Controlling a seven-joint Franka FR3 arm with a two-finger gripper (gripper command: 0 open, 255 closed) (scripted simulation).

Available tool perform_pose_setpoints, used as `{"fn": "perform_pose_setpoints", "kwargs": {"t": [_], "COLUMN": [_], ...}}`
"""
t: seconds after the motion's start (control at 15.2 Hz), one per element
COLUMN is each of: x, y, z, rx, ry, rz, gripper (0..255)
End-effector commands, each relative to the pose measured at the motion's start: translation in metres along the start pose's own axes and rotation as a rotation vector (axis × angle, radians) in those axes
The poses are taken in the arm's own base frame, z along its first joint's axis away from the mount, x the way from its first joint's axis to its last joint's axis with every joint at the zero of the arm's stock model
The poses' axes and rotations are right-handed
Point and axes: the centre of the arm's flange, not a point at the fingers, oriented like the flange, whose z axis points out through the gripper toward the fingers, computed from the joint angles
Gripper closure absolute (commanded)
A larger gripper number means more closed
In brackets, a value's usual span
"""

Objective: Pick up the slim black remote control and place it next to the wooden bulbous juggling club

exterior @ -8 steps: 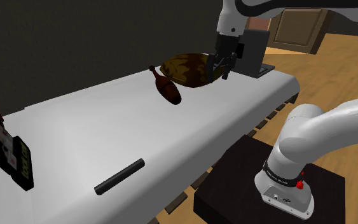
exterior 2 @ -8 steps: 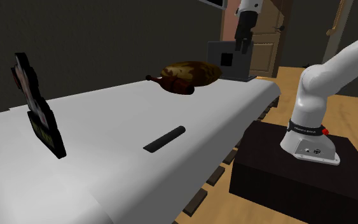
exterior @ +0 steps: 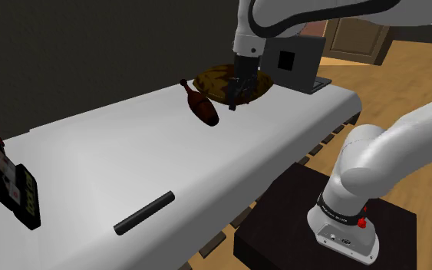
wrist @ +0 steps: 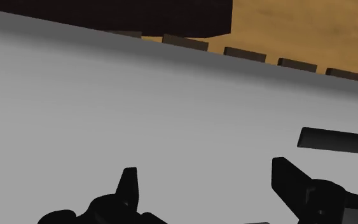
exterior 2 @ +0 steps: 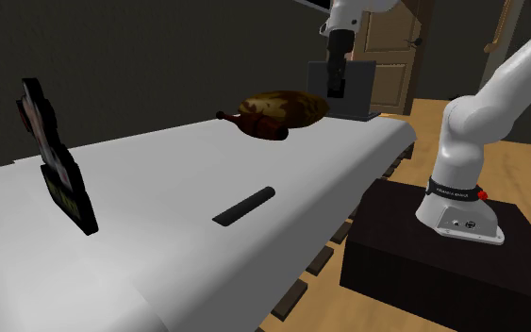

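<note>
The slim black remote (exterior: 144,212) lies flat near the front edge of the white table (exterior: 283,138), also seen as the remote (exterior 2: 245,205) and the remote (wrist: 335,140). The dark reddish-brown juggling club (exterior: 200,103) lies far along the table beside a mottled brown lump (exterior: 220,77); in the second exterior view the club (exterior 2: 238,119) shows there too. My gripper (exterior: 237,93) hangs open above the table by the lump, far from the remote. Its fingers (wrist: 128,184) stand apart over bare white surface, with nothing between them.
An open dark laptop (exterior: 298,63) stands at the table's far end behind the lump. A black flat device (exterior: 11,184) stands upright at the shoulder view's left end. The dark stand (exterior: 321,230) sits beside the table on a wooden floor (exterior: 406,107).
The gripper has swung toward the shoulder view's left, from beside the dark laptop to in front of the brown lump, closer to the club. Remote and club have not moved.
</note>
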Motion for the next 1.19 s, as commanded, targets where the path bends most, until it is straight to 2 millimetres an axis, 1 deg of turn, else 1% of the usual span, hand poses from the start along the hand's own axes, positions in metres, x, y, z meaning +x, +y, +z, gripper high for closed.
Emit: {"fn": "perform_pose_setpoints", "kwargs": {"t": [0.0, 0.33, 0.59, 0.86, 1.12], "x": [0.02, 0.064, 0.093, 0.115, 0.131], "y": [-0.012, -0.051, -0.088, -0.129, -0.172], "z": [0.013, 0.049, 0.079, 0.11, 0.141], "rx": [-0.002, -0.008, -0.013, -0.018, -0.022], "ry": [-0.011, -0.039, -0.062, -0.085, -0.107], "rz": [-0.078, -0.267, -0.418, -0.569, -0.72], "gripper": [0, 0, 0, 0, 0]}}
